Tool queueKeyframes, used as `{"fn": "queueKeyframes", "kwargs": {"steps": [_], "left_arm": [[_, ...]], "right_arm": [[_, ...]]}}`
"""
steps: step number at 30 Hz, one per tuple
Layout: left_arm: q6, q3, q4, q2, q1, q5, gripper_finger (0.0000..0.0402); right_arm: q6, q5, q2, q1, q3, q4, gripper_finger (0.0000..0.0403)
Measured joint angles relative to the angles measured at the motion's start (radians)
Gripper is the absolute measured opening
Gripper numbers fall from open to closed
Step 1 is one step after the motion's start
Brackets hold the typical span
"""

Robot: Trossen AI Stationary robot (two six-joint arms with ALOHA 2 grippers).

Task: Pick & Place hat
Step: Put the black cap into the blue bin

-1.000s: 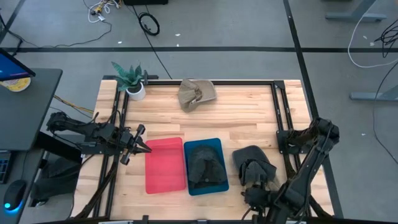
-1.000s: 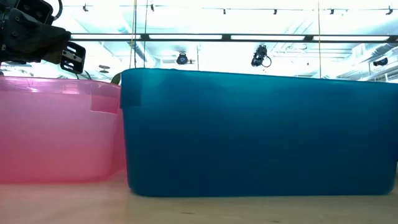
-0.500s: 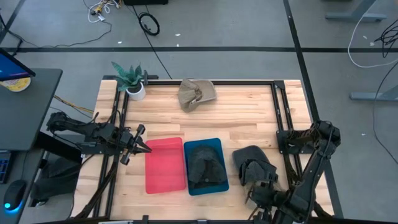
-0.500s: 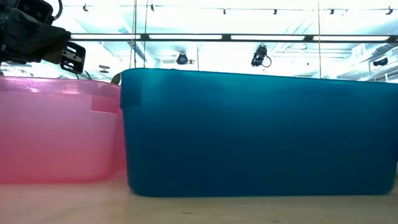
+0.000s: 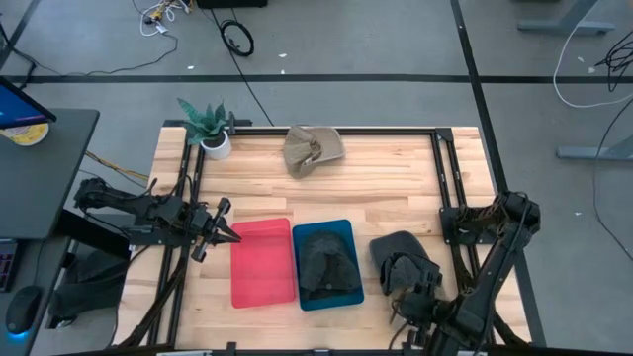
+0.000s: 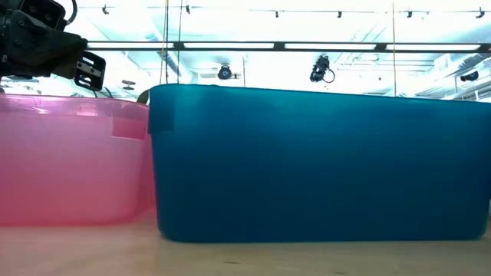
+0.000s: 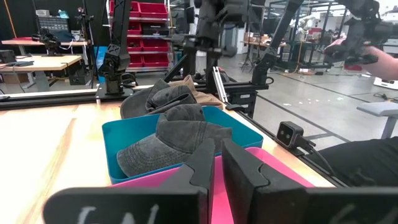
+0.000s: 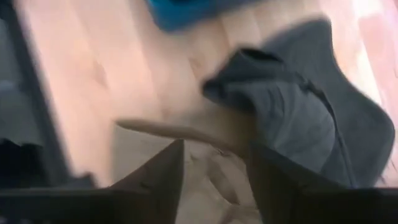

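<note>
Two bins (image 5: 262,262) side by side mid-table, one hat (image 5: 328,262) in the right one; another hat (image 5: 401,262) just right of it by my right gripper (image 5: 413,302); third hat (image 5: 313,148) at the far edge, plant (image 5: 210,127) in the far-left corner.

the blue bin (image 6: 318,161) fills the low view and hides the table behind it. the right wrist view is smeared, but the dark grey hat (image 8: 311,118) still shows its brim and seam. the right gripper (image 5: 413,307) is inside the high view's lower edge.

A workshop: red parts bins (image 7: 138,9), workbenches (image 7: 37,61), other robot rigs.
</note>
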Motion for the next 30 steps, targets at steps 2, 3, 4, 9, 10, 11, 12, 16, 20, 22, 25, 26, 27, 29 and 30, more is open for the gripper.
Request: {"fn": "queueKeyframes", "kwargs": {"steps": [2,3,4,9,10,11,12,16,20,22,25,26,27,29,30], "left_arm": [[0.0,0.0,0.0,0.0,0.0,0.0,0.0034],[0.0,0.0,0.0,0.0,0.0,0.0,0.0034],[0.0,0.0,0.0,0.0,0.0,0.0,0.0034],[0.0,0.0,0.0,0.0,0.0,0.0,0.0034],[0.0,0.0,0.0,0.0,0.0,0.0,0.0034],[0.0,0.0,0.0,0.0,0.0,0.0,0.0034],[0.0,0.0,0.0,0.0,0.0,0.0,0.0034],[0.0,0.0,0.0,0.0,0.0,0.0,0.0034],[0.0,0.0,0.0,0.0,0.0,0.0,0.0034],[0.0,0.0,0.0,0.0,0.0,0.0,0.0034],[0.0,0.0,0.0,0.0,0.0,0.0,0.0034],[0.0,0.0,0.0,0.0,0.0,0.0,0.0034],[0.0,0.0,0.0,0.0,0.0,0.0,0.0034],[0.0,0.0,0.0,0.0,0.0,0.0,0.0034],[0.0,0.0,0.0,0.0,0.0,0.0,0.0034]], "right_arm": [[0.013,-0.035,0.001,-0.011,-0.054,0.004,0.0204],[0.02,-0.045,0.001,-0.018,-0.084,0.013,0.022],[0.026,-0.05,0.002,-0.024,-0.111,0.02,0.0235],[0.116,-0.063,0.002,-0.043,-0.229,0.054,0.0298],[0.126,-0.066,0.002,-0.043,-0.248,0.068,0.0307],[0.132,-0.066,0.002,-0.043,-0.268,0.084,0.0314],[0.136,-0.066,0.002,-0.043,-0.291,0.106,0.032],[0.206,-0.075,0.002,-0.043,-0.366,0.171,0.0321],[0.235,-0.078,0.002,-0.043,-0.386,0.195,0.0271],[0.235,-0.078,-0.001,-0.043,-0.387,0.205,0.0219],[0.235,-0.078,-0.014,-0.043,-0.387,0.222,0.0108],[0.234,-0.078,-0.02,-0.043,-0.387,0.229,0.0064],[0.228,-0.078,-0.027,-0.043,-0.387,0.237,0.0034],[0.228,-0.068,-0.045,-0.043,-0.387,0.244,0.0025],[0.239,-0.062,-0.056,-0.043,-0.387,0.244,0.0029]]}}
